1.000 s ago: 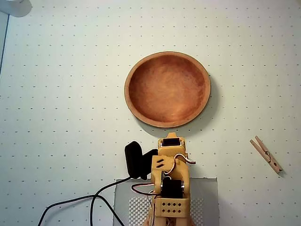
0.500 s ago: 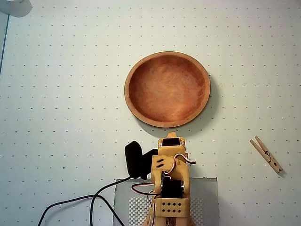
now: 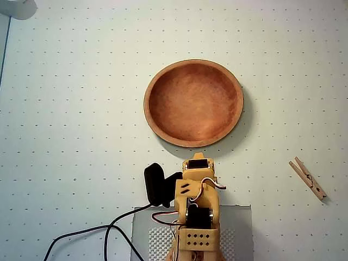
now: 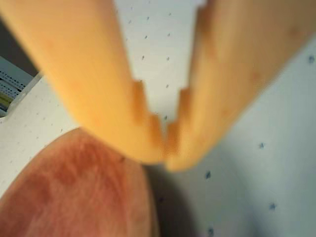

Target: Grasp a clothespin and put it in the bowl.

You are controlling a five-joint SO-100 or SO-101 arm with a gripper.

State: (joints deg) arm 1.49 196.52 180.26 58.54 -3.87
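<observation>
Nothing moved; clothespin [image 3: 308, 179] lies diagonal, upper-left to lower-right, right of bowl [image 3: 193, 103].

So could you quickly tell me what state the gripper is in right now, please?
Gripper: shut, fingertips touching, holding nothing. The clothespin lies apart on the table, and the bowl is empty.

Looks like a hobby robotics bench or small lab setup, not a kitchen. Pale mint-white dotted grid mat [image 3: 70, 109] covering the whole table. Orange 3D-printed plastic robot arm [image 3: 198, 209] with exposed servos and loose wires, mounted on a grey perforated base plate [image 3: 239, 228]. Thin black cable [image 3: 92, 236] trailing left of that arm. Round white plastic object [image 3: 16, 7] far up-left of the arm, cut off by the frame.
</observation>
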